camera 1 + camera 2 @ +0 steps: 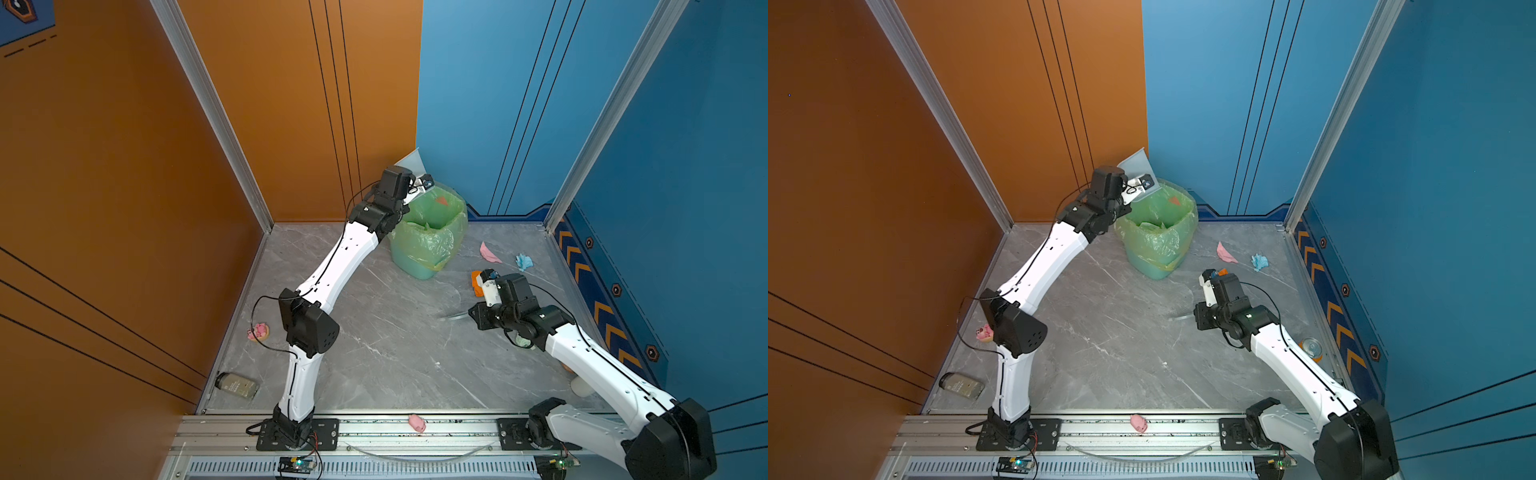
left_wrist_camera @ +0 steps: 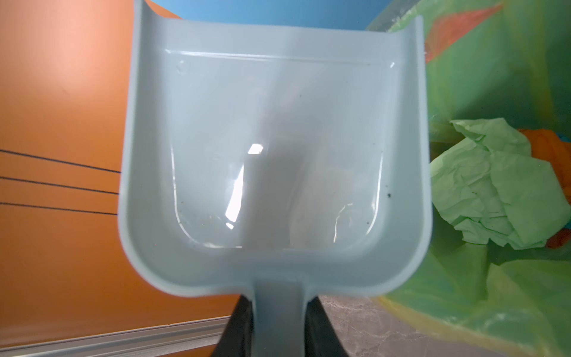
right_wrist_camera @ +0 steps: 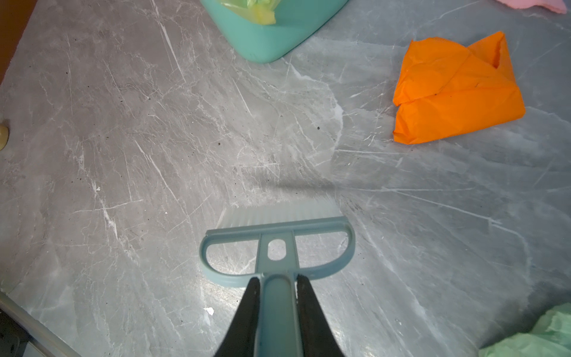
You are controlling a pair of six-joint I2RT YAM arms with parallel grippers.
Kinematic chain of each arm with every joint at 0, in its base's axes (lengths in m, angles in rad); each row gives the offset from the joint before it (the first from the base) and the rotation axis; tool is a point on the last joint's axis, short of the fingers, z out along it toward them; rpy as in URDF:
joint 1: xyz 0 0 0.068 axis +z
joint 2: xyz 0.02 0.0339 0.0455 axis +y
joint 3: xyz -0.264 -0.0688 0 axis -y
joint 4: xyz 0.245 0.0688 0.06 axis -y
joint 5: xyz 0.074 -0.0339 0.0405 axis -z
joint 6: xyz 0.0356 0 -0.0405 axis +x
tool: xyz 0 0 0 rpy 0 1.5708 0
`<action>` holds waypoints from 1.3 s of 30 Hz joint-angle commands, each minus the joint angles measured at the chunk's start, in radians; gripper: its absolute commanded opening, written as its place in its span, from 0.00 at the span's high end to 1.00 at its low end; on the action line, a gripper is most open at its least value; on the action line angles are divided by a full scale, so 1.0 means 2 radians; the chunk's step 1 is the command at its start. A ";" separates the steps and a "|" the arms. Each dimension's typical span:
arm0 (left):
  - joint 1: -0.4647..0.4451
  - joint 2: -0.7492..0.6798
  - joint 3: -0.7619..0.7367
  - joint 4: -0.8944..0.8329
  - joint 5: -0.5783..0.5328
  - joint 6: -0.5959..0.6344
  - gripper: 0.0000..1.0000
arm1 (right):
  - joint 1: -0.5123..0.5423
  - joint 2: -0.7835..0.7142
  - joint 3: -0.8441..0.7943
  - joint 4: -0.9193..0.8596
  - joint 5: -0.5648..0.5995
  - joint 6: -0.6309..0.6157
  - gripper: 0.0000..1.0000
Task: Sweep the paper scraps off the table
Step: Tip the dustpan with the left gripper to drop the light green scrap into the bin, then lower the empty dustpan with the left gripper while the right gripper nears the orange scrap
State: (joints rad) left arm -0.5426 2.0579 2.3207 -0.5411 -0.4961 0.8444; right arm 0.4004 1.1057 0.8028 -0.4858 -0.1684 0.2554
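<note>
Grey-blue dustpan (image 2: 278,139) handle sits clamped in the left tool (image 2: 278,309). The right tool (image 3: 278,282) clamps the brush (image 3: 278,241) handle. Jar (image 1: 237,386) label print is too small to read.

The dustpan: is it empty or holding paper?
Empty. The dustpan shows a bare floor with only tiny dark specks, nothing else in it.

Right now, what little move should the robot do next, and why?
Probably lower the dustpan to the table beside the orange scrap. The dustpan looks empty, held up by the bin in the left hand, while the right hand holds the brush near that scrap.
</note>
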 commanded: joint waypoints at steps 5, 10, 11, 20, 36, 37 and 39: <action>0.010 -0.073 -0.054 0.008 0.044 -0.098 1.00 | 0.002 -0.021 -0.008 0.011 0.038 0.012 1.00; 0.014 -0.125 -0.123 0.014 0.064 -0.148 1.00 | -0.001 -0.026 -0.010 0.014 0.047 0.017 1.00; 0.013 -0.136 -0.139 0.017 0.068 -0.155 1.00 | -0.002 -0.027 -0.012 0.015 0.050 0.019 1.00; 0.009 -0.242 -0.311 0.078 0.082 -0.204 1.00 | -0.018 -0.046 -0.020 0.020 0.113 0.047 1.00; 0.003 -0.369 -0.534 0.134 0.120 -0.300 1.00 | -0.097 -0.073 -0.033 0.056 0.179 0.107 1.00; 0.003 -0.374 -0.543 0.136 0.125 -0.303 1.00 | -0.100 -0.071 -0.030 0.054 0.188 0.113 1.00; 0.002 -0.381 -0.567 0.141 0.137 -0.310 1.00 | -0.104 -0.067 -0.022 0.043 0.216 0.127 1.00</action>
State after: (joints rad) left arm -0.5312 1.3270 1.2358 -0.2935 -0.2787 0.2764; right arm 0.2054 0.9741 0.7479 -0.4034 0.1707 0.4515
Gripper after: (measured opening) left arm 0.225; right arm 0.202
